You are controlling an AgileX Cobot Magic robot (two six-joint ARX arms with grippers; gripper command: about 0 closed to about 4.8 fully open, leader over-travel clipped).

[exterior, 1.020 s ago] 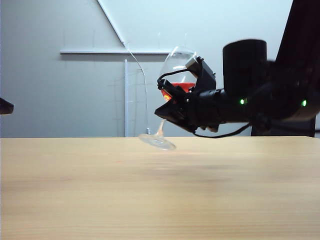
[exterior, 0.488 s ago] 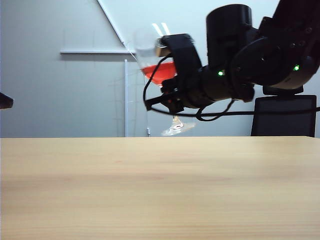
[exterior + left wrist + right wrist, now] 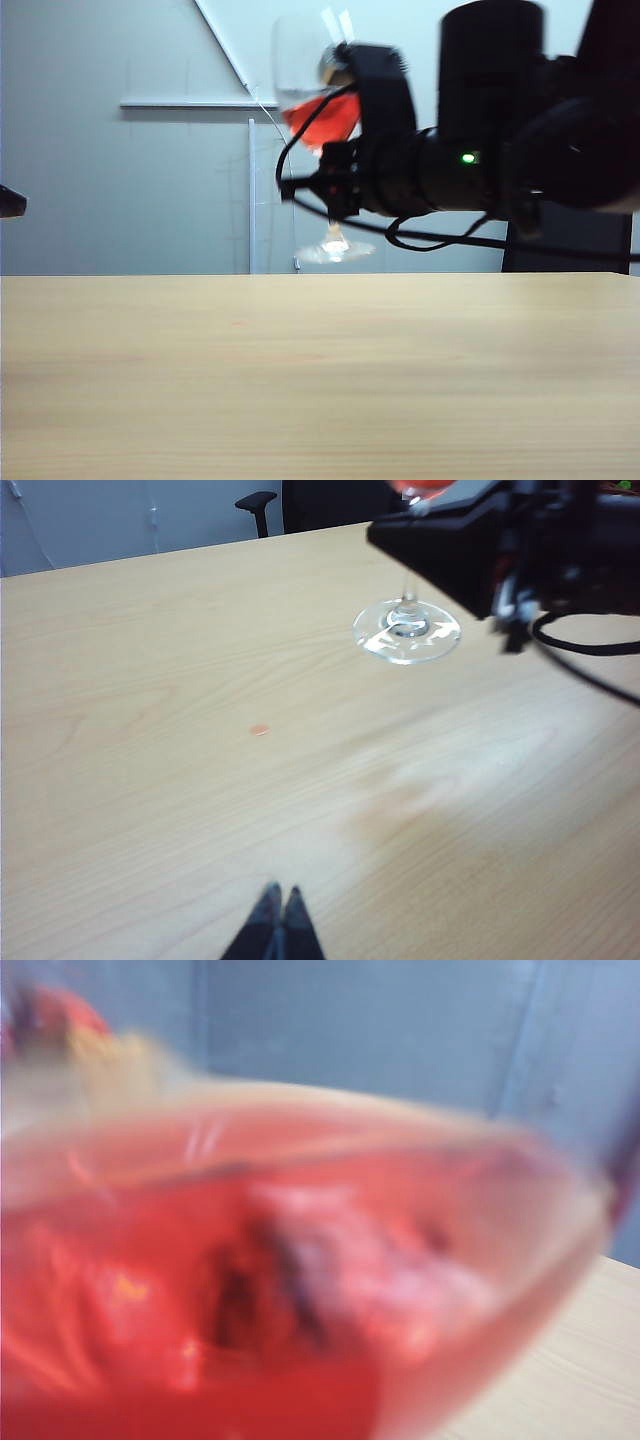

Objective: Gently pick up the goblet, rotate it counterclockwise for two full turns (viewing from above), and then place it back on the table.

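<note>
Goblet (image 3: 318,130) is held clear of the table (image 3: 320,380) by the right gripper (image 3: 345,150), which is clamped on the stem just under the bowl. In the exterior view the glass is seen nearly upright w/ a slight tilt, red liquid slanted inside the bowl, round foot hanging below the gripper & well above the tabletop edge; the right arm comes in from the right side of that view, a black cable looped beneath it.

Left wrist view gives what the exterior cannot: the foot (image 3: 408,632) seen from above w/ the right gripper's dark body (image 3: 450,550) over it, plus a small reddish spot (image 3: 259,729) on the wood, between the foot & the left gripper (image 3: 279,910). Left gripper's fingertips are seen pressed together, nothing between them, well apart from the goblet.

Right wrist view is filled by the bowl (image 3: 280,1290), blurred, red liquid close to the lens; the fingers can't be made out there. A strip of table is seen at one corner.
</note>
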